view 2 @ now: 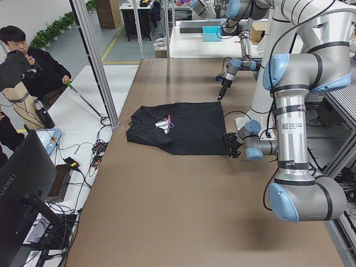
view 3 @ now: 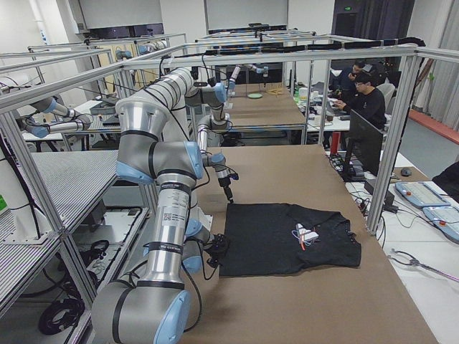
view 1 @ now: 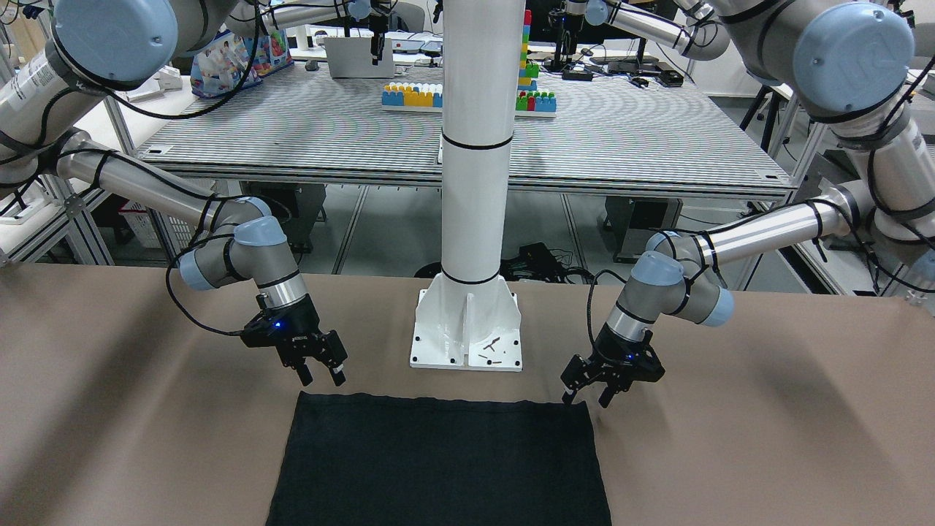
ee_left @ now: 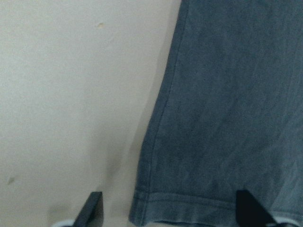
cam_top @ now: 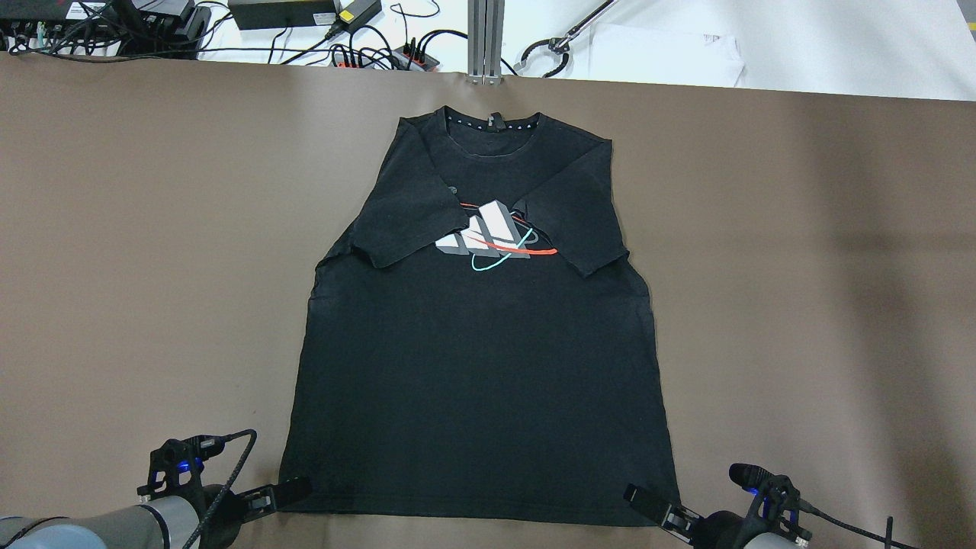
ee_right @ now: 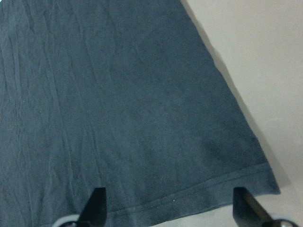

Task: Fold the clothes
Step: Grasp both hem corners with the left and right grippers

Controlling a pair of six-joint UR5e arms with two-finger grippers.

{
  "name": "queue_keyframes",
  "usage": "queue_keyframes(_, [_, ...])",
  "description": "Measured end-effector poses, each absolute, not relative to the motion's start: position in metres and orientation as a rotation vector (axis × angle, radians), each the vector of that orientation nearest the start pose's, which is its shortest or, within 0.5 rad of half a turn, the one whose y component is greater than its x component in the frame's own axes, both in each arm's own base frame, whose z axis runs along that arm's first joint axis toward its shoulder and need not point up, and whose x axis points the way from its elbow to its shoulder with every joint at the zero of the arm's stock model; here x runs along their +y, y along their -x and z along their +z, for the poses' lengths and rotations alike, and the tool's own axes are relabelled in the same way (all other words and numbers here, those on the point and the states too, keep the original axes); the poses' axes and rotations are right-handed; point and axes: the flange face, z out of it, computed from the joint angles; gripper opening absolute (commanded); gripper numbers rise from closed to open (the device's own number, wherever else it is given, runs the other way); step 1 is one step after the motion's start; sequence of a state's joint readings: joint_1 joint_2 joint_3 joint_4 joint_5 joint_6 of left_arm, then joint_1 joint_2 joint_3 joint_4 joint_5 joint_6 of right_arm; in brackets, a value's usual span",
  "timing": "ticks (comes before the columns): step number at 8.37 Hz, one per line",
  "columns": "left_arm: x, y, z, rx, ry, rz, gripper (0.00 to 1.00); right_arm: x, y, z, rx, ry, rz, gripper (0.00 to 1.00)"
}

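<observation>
Left gripper (view 1: 586, 397), fingers spread wide, sits at the 7 o'clock corner of a black T-shirt (cam_top: 473, 358). One fingertip (ee_left: 92, 210) is over the brown table (cam_top: 152, 229) and the other over the hem. The shirt lies flat at the table's centre, collar (cam_top: 488, 126) at 12 o'clock. Both sleeves (cam_top: 404, 221) are folded in across a white, red and teal chest logo (cam_top: 492, 236). Right gripper (view 1: 321, 380), equally wide, sits at the shirt's 5 o'clock corner, over the hem.
</observation>
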State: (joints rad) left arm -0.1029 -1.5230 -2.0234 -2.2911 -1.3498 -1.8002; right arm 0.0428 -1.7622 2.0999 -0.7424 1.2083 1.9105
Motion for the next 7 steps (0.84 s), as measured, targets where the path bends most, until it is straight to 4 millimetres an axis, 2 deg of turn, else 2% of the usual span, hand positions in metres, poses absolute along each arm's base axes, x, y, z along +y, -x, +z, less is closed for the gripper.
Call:
queue_keyframes(1, [-0.1988, -0.4543, 0.3865, 1.135, -0.123, -0.413, 0.77, -0.1863, 0.4061, 0.3947, -1.202, -0.149, 0.548, 0.94])
queue_keyframes(2, [-0.1962, -0.456, 0.3879, 1.131, -0.121, -0.407, 0.51, -0.1863, 0.406, 0.3945, -1.203, -0.15, 0.548, 0.94])
queue_keyframes(3, [-0.1931, -0.4588, 0.391, 1.125, -0.119, -0.401, 0.44, -0.1864, 0.4058, 0.3945, -1.203, -0.15, 0.548, 0.94])
queue_keyframes(6, [-0.1901, -0.4627, 0.3941, 1.118, -0.117, -0.392, 0.41, -0.1865, 0.4056, 0.3935, -1.205, -0.15, 0.548, 0.94])
queue_keyframes(7, [-0.19, -0.4625, 0.3949, 1.116, -0.117, -0.391, 0.36, -0.1867, 0.4054, 0.393, -1.206, -0.151, 0.548, 0.94])
